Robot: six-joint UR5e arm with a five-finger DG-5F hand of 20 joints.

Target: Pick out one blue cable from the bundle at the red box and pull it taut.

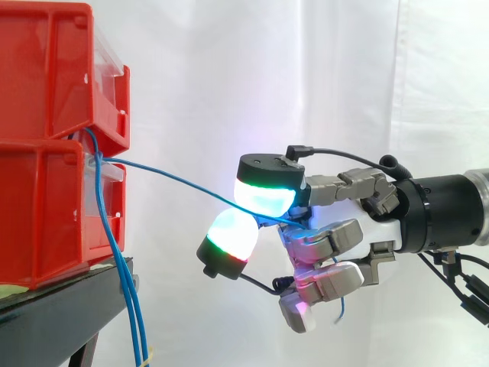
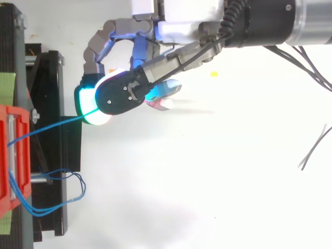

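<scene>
2 red plastic bins stacked, upper [image 1: 46, 69] on lower [image 1: 46, 218], both on 1 black surface [image 1: 72, 302], white curtain [image 1: 229, 76] behind.

Blue cable count, side view:
- 1 thin blue cable [image 1: 191, 184] picked out. It leaves the seam btwn the 2 bins at their front edge and runs down-right to the hand [image 1: 336, 218]. Near straight, slight upward bow mid-span.
- 2 hanging blue strands [image 1: 116, 256] drop from the same exit pt, past the lower bin front and the surface edge, out the bottom of view.
- 1 short blue tail [image 1: 341, 306] dangles below the hand's curled fingers.

Hand state: clenched on the thin blue cable. Cable goes in btwn 2 glowing pads, upper one cyan/green [image 1: 263, 197], lower one white/green/red [image 1: 229, 238], then on into the palm. Other fingers are folded in under the palm. Hand is well clear of the bins, arm comes in from the right.

Top view: same cable [image 2: 52, 127] runs from the bin to the cyan-lit pad [image 2: 87, 106]. Loose blue loops [image 2: 82, 188] lie over the surface by the bin; looks like 2 strands, can't tell exact count. Hand [image 2: 171, 28] is up-right of the bin, fingers curled.
</scene>
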